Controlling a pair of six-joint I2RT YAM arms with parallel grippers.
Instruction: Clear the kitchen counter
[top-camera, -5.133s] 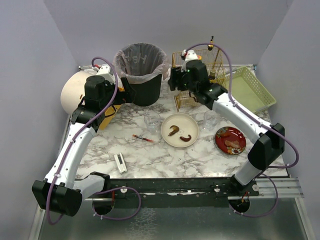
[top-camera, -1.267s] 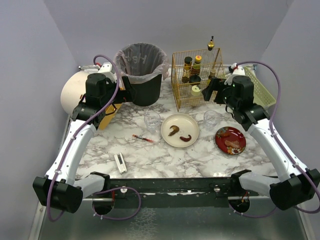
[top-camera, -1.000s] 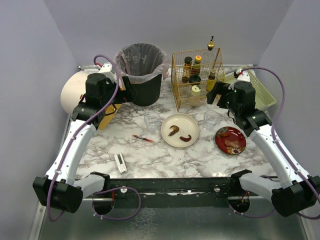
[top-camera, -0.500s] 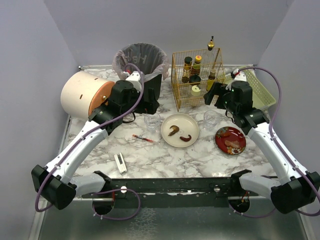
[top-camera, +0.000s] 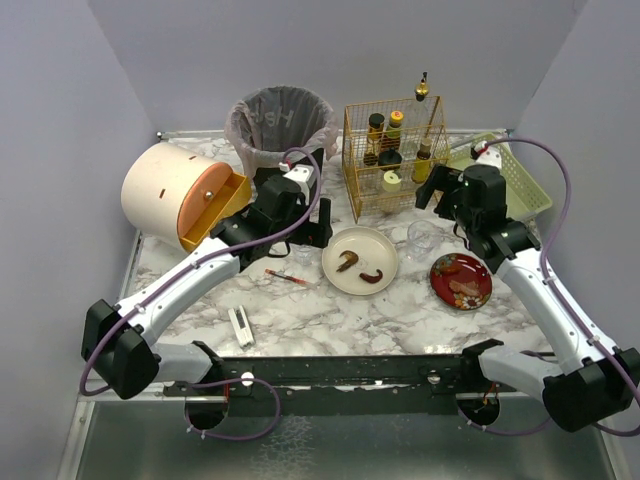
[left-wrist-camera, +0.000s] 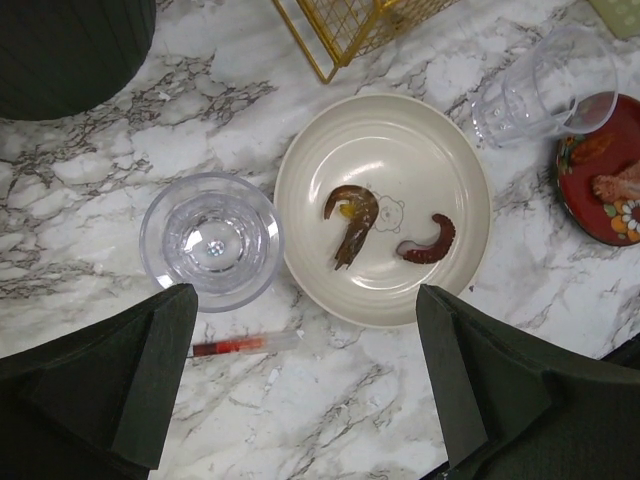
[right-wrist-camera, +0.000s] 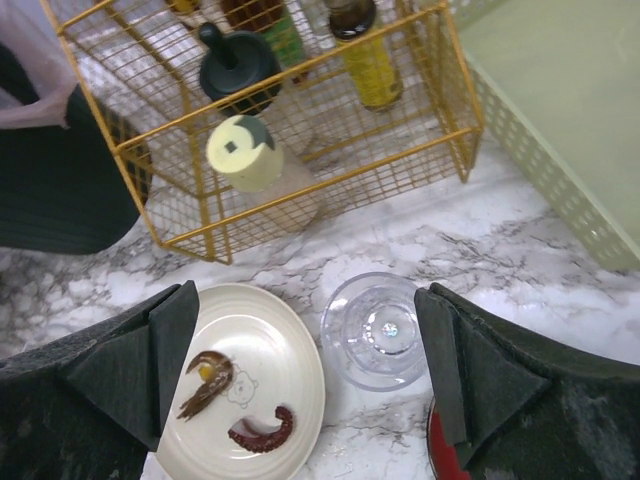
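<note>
Centrally, the kitchen counter (top-camera: 330, 310) spreads ahead of both arm bases, with a cream plate (top-camera: 370, 243) near its middle holding a shrimp (left-wrist-camera: 352, 215) and a tentacle piece (left-wrist-camera: 428, 243). One clear glass (left-wrist-camera: 211, 240) stands just left of that plate, another glass (right-wrist-camera: 380, 330) just right of it. The left gripper (left-wrist-camera: 305, 298) hangs over the plate's left edge, jaws wide and empty. The right gripper (right-wrist-camera: 305, 295) hovers over the right-hand glass, jaws likewise wide and empty.
</note>
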